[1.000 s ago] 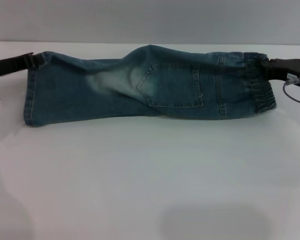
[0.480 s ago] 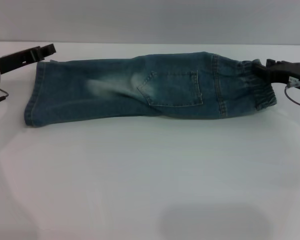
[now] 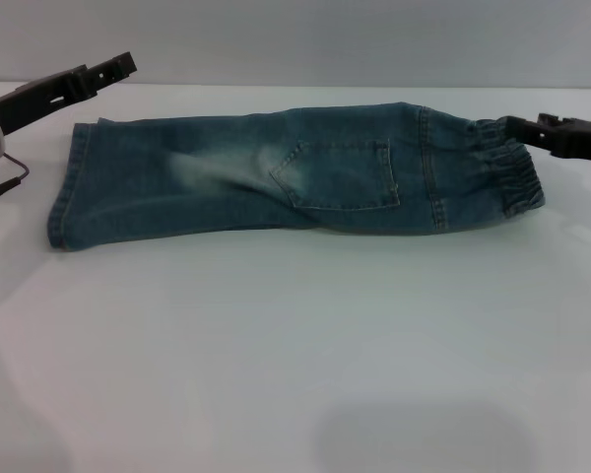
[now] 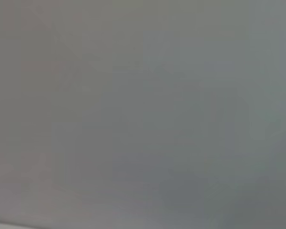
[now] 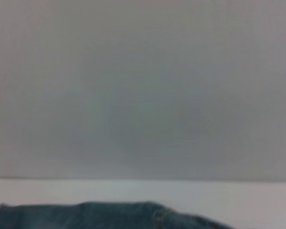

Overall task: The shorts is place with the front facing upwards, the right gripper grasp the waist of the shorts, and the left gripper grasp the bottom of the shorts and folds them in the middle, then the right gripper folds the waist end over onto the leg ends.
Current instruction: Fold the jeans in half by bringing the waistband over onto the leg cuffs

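Shorts (image 3: 286, 172) of faded blue denim lay flat on the white bench (image 3: 295, 355), already folded lengthwise into a long band with a back pocket (image 3: 340, 175) showing on top. The leg hems (image 3: 67, 187) sat at the end nearest the left gripper (image 3: 126, 63), and the gathered elastic waist (image 3: 507, 177) sat at the end nearest the right gripper (image 3: 512, 126).

The left gripper hung above and behind the hem corner, clear of the cloth, with its dark fingers (image 3: 113, 69) pointing inward over the bench. They held nothing; whether they were spread or pressed together could not be told from the head view. A thin cable (image 3: 5, 177) trailed from that arm, outward of the fingers and beside the hem end.

The right gripper sat at the far upper corner of the waist, its fingertips at the edge of the elastic. It could not be told whether the tips touched the cloth or merely lay beside it, but they were apart.

The left wrist view showed only a plain grey surface. The right wrist view showed the grey wall (image 5: 143, 86), a strip of bench, and a low hump of denim along one edge of the picture.

A pale worn patch (image 3: 212, 168) marked the denim between the pocket and the hems.
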### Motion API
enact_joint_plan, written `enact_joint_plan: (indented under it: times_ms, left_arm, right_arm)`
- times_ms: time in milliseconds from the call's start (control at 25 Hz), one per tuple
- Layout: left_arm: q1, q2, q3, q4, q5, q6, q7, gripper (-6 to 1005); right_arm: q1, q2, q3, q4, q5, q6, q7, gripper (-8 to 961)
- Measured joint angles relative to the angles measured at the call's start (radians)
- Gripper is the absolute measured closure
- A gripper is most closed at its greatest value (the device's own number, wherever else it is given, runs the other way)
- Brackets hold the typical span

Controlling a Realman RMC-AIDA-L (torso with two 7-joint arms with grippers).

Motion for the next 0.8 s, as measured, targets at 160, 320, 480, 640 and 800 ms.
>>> enact_joint_plan:
  times_ms: [160, 320, 480, 640, 800]
  left_arm:
    - [0.005, -0.001, 0.002, -0.001, -0.037, 0.04, 0.037, 211]
    - [0.007, -0.002, 0.004, -0.004, -0.06, 0.066, 0.063, 180]
    - [0.007, -0.004, 0.004, -0.005, -0.068, 0.089, 0.065, 181]
    - [0.008, -0.004, 0.004, -0.015, -0.069, 0.101, 0.068, 181]
    - [0.017, -0.004, 0.004, -0.032, -0.081, 0.107, 0.078, 181]
  right_arm:
    - [0.03, -0.048, -0.001, -0.04, -0.146, -0.102, 0.176, 380]
    - [0.084, -0.076, -0.001, -0.128, -0.367, -0.189, 0.355, 380]
    - [0.155, -0.088, -0.001, -0.162, -0.563, -0.215, 0.462, 380]
    - [0.219, -0.085, -0.001, -0.156, -0.681, -0.213, 0.481, 381]
    - [0.251, -0.055, -0.01, -0.153, -0.744, -0.186, 0.482, 381]
